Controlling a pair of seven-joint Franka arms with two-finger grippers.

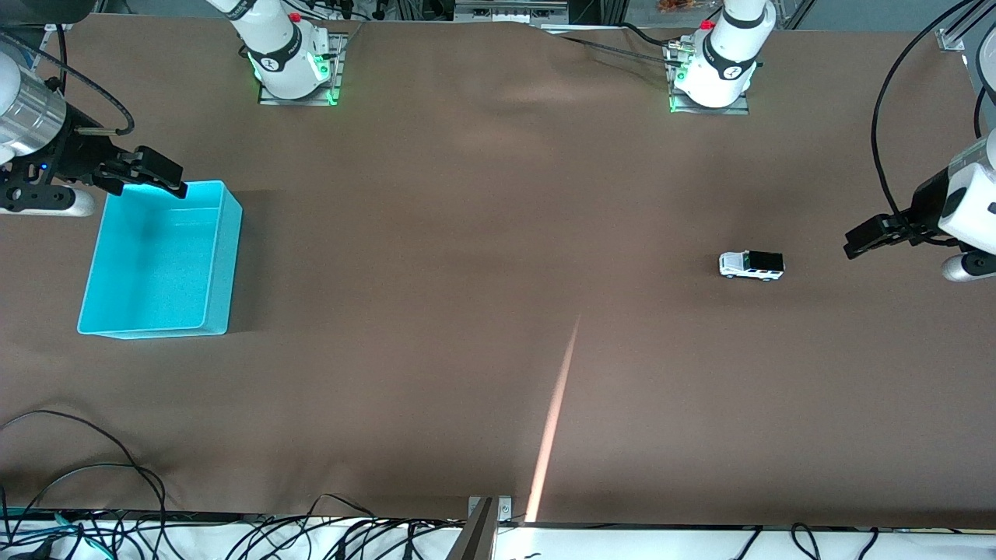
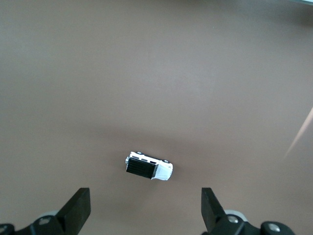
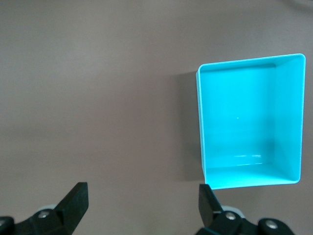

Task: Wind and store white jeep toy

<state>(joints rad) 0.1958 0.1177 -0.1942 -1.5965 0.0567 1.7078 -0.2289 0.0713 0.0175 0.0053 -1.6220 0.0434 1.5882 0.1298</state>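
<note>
The white jeep toy (image 1: 752, 265) (image 2: 149, 167), small with a black roof, stands on the brown table toward the left arm's end. My left gripper (image 1: 860, 241) (image 2: 145, 211) hangs open in the air beside the toy, at the table's end, with nothing between its fingers. My right gripper (image 1: 148, 173) (image 3: 143, 208) is open too and empty, up over the corner of the cyan bin (image 1: 226, 257) (image 3: 201, 127) at the right arm's end. The bin holds nothing.
Brown cloth covers the table (image 1: 467, 233). A pale streak of light (image 1: 556, 404) lies on it near the front edge. Cables (image 1: 93, 498) trail along that edge. Both arm bases (image 1: 292, 58) (image 1: 716, 66) stand along the back edge.
</note>
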